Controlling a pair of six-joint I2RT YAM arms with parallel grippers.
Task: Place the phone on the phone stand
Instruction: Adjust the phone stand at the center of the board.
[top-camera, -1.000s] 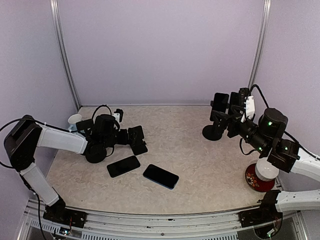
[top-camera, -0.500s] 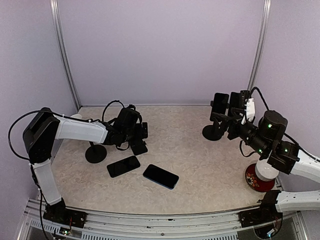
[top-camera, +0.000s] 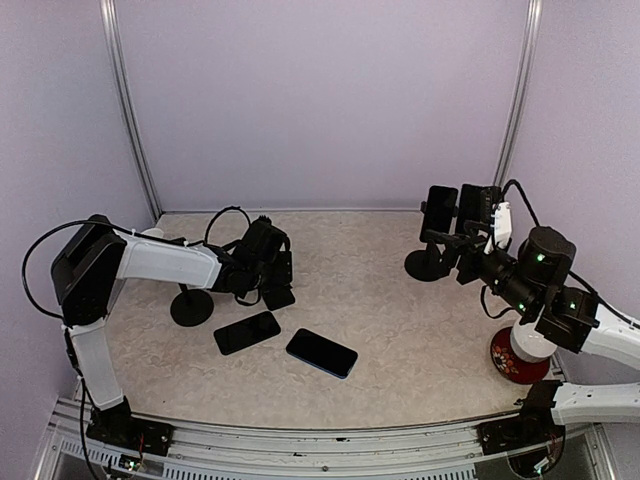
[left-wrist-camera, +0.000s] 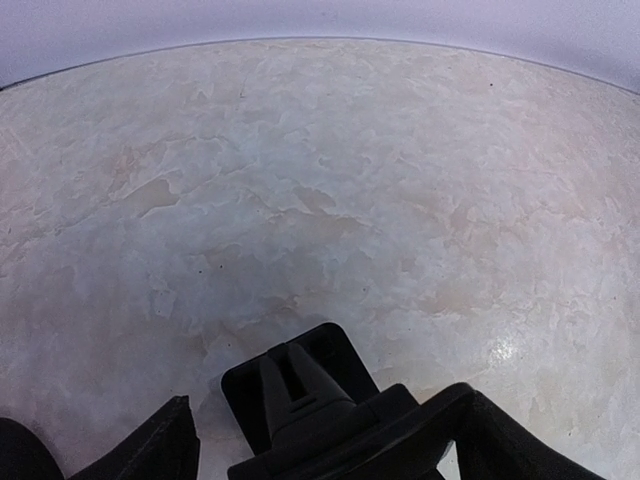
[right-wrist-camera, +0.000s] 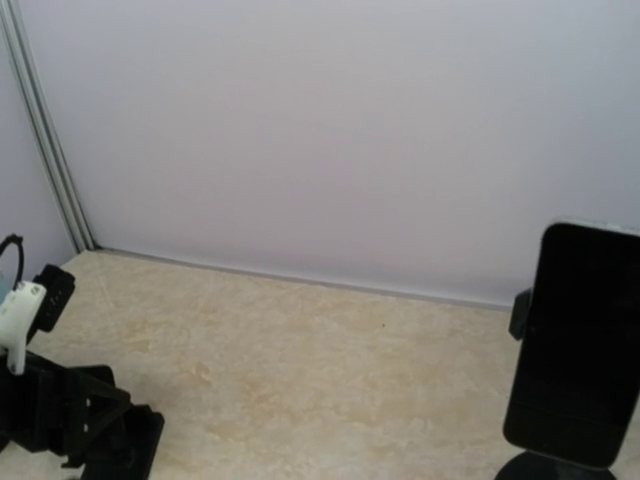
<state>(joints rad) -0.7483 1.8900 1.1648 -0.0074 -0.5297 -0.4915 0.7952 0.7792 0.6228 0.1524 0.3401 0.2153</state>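
Note:
Two dark phones lie flat near the table's middle: a black phone (top-camera: 247, 332) and a bluish phone (top-camera: 321, 352). Left of them stands an empty phone stand (top-camera: 190, 307) with a round base. My left gripper (top-camera: 272, 280) (left-wrist-camera: 322, 400) hangs open just behind the black phone, over a small black folding phone stand with a square base (top-camera: 279, 298) (left-wrist-camera: 345, 360). Its fingers hold nothing. At the back right, another stand (top-camera: 425, 265) carries an upright phone (top-camera: 439, 208) (right-wrist-camera: 573, 350). My right gripper (top-camera: 468, 228) hovers open just right of it, its fingertips out of the right wrist view.
A white cup on a red saucer (top-camera: 524, 358) sits at the right edge beside my right arm. Another white cup (top-camera: 149, 238) peeks out behind my left arm. Walls and metal posts (top-camera: 131, 120) close in the back and sides.
My left gripper swung right, from over the empty stand to the black folding stand behind the phones, and its jaws narrowed a little. The right arm barely shifted.

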